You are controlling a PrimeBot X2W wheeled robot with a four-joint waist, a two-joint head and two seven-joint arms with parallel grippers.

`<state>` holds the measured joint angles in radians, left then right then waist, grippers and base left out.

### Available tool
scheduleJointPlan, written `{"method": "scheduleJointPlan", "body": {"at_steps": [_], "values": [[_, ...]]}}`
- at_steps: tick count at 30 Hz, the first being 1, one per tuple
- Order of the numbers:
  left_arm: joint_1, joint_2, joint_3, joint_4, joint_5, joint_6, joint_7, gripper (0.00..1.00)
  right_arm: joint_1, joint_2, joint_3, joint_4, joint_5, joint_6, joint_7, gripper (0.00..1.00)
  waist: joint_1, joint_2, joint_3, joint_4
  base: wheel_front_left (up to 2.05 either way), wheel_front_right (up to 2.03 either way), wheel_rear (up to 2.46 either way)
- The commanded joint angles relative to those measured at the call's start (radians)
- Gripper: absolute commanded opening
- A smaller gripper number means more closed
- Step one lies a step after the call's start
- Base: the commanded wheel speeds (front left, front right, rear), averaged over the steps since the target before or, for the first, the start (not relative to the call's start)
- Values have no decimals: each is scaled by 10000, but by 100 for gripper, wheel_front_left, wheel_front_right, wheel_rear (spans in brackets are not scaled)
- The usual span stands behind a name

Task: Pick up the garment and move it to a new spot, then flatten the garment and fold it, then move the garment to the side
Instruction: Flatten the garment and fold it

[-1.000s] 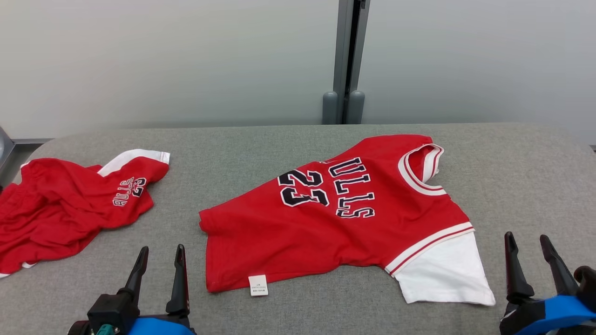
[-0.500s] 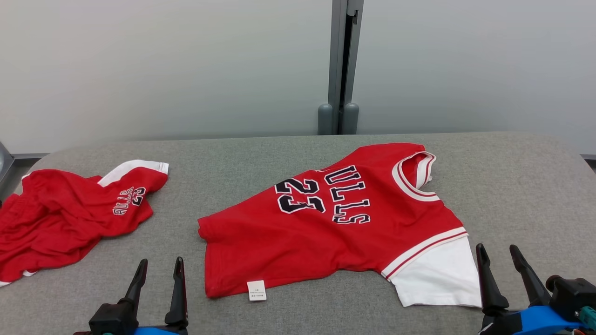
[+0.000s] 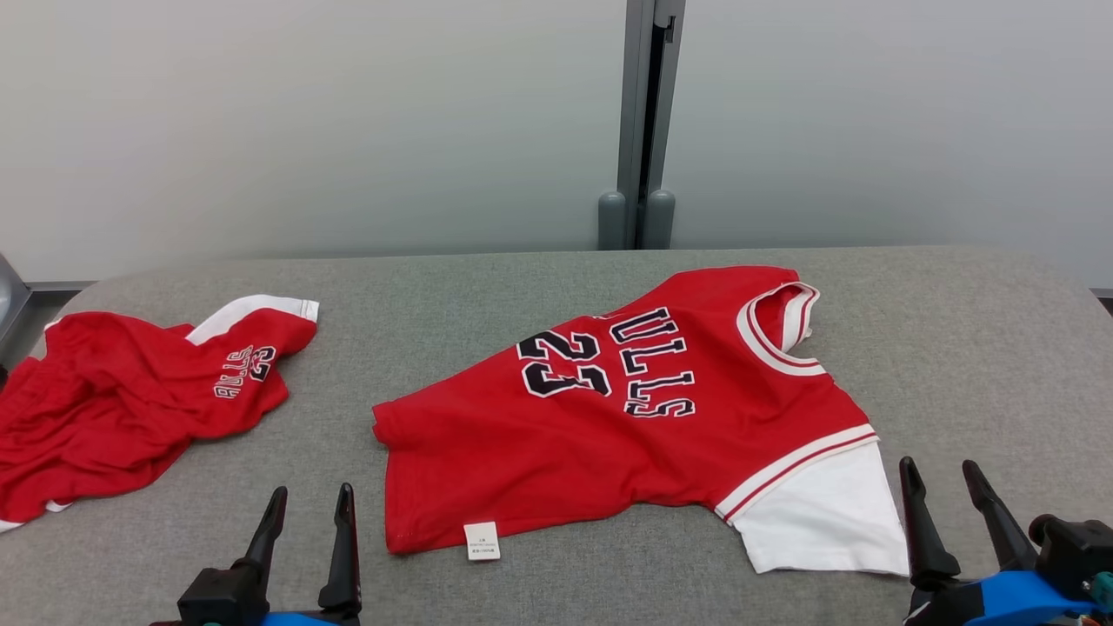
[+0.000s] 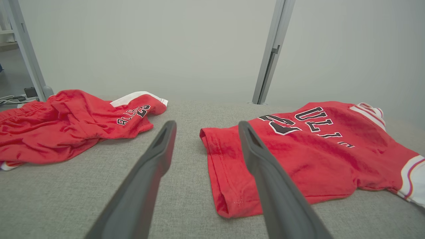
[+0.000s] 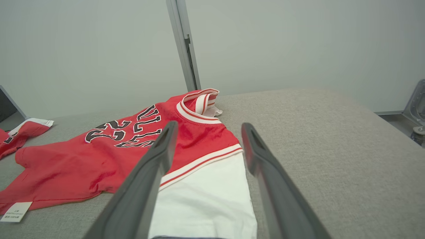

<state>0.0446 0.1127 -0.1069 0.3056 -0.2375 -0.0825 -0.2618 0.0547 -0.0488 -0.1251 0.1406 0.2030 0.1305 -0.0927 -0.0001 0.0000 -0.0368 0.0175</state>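
Bright, even, diffuse indoor light from above, no glare, only thin soft shadows under the hem of the red jersey (image 3: 609,435) on the grey padded table (image 3: 522,278), head view sharp throughout, wrist views wide-angle, lines stretching and leaning toward the edges

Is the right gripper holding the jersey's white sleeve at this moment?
No, the right gripper stands open beside the white sleeve of the jersey, gripping no cloth.

Red jersey (image 3: 609,435) lies flat, perhaps half-folded, on table (image 3: 974,330).

Garment (image 3: 626,426) label (image 3: 482,540) print likely illegible
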Motion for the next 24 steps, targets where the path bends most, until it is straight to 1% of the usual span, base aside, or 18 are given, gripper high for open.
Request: {"method": "scheduleJointPlan", "body": {"at_steps": [1, 5, 11, 18, 21, 24], "values": [[4, -34, -11, 12, -62, 23, -26, 100, -29, -31, -64, -38, -88, 5, 19, 100, 1, 0, 11, -5, 0, 0, 0], [-174, -128, -262, 164, -197, -44, 394, 100, -77, -30, -289, 26, -132, 5, 318, 100, 1, 0, 64, 2, 0, 0, 0], [-425, -353, -564, 942, -391, 215, 1250, 100, -316, -34, -606, 803, -162, 5, 1341, 100, 1, 0, 216, -66, 0, 0, 0], [-944, -475, -699, 2223, -681, 491, 1762, 100, -979, -30, -659, 2241, -492, 5, 1590, 100, 1, 0, 397, -156, 0, 0, 0], [-1190, -512, -698, 2699, -805, 667, 1839, 100, -1233, -33, -736, 2823, -638, 5, 1627, 100, 1, 0, 492, -150, 0, 0, 0], [-1423, -548, -775, 3041, -900, 716, 1739, 100, -1447, -33, -881, 3240, -722, 5, 1526, 100, 1, 0, 610, -116, 0, 0, 0]]}}
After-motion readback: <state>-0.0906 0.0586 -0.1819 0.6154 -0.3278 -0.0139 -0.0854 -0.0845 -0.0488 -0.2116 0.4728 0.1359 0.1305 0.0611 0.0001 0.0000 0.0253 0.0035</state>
